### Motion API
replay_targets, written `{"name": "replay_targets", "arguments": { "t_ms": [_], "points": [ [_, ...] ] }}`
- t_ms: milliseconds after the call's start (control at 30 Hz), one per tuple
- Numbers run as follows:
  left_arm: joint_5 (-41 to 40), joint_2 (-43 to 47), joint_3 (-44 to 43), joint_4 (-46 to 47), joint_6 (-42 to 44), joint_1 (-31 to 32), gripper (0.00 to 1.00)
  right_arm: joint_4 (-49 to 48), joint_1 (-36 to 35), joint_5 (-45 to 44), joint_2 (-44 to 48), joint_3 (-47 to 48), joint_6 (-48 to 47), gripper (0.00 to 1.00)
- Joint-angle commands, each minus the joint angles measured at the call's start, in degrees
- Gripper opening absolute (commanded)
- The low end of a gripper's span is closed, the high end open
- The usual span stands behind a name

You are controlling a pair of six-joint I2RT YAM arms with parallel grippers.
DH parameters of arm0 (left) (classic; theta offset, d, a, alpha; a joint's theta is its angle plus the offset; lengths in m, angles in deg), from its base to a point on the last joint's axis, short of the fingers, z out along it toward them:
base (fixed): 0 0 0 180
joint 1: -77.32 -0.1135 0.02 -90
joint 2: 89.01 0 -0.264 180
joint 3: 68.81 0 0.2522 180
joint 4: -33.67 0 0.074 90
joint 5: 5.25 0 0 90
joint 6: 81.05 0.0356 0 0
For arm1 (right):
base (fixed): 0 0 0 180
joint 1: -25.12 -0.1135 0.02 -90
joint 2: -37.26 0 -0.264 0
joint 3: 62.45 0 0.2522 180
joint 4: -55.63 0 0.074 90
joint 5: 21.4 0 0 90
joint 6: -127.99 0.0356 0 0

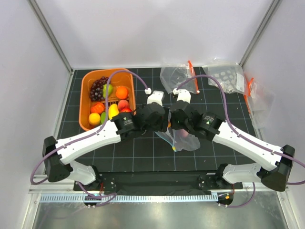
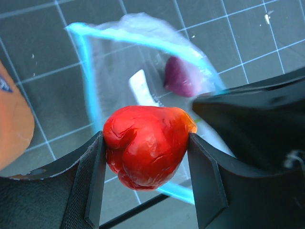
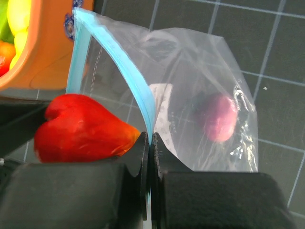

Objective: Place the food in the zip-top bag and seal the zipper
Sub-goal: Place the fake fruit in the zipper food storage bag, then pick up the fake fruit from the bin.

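In the top view, the arms (image 1: 152, 117) cover most of the bag (image 1: 190, 143) and nearly all of the red food (image 2: 145, 145). Plastic blurs the purple food (image 3: 220, 117) inside; the frame edge cuts off the basket (image 3: 43, 62).

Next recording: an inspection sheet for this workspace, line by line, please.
Surface: black gridded mat.
Job's things: zip-top bag with its mouth held open and a pink-purple toy inside; red toy fruit at the mouth; more food in the orange basket.
Clutter: spare bags with orange-red strips, far right.
End effectors: left end effector shut on the red toy fruit; right end effector shut on the zipper.
Cables: purple cables arching over both arms.
Surroundings: white walls, metal frame posts.
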Motion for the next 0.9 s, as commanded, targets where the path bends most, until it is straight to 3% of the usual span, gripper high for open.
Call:
{"name": "replay_targets", "arguments": {
  "t_ms": [0, 133, 267, 500, 633, 867],
  "points": [
    [-6.7, -2.9, -7.0, -4.1, 1.8, 2.2, 0.52, -0.9, -0.2, -0.2, 2.0, 1.8, 0.8, 0.01],
    [-6.9, -4.4, -7.7, -4.4, 0.6, 3.0, 0.83, -0.4, -0.2, -1.9, 2.7, 1.7, 1.5, 0.01],
    [-6.5, -2.7, -6.0, -2.5, 0.0, 3.0, 0.98, -0.3, -0.1, -2.7, 3.7, 1.3, 2.2, 0.01],
    [-4.4, -0.9, -5.4, -1.1, 1.2, 2.3, 1.0, -1.1, -0.2, -2.9, 6.0, -1.3, 3.5, 0.01],
    [1.6, 2.3, -3.7, -1.6, 1.3, -6.8, 1.0, -0.7, -0.2, -2.9, 7.3, -2.3, 3.6, 0.01],
    [3.1, 4.3, -4.8, -6.1, 5.8, -24.8, 1.0, 0.3, -0.2, -3.1, 8.7, -3.1, 3.4, 0.01]
  ]
}}
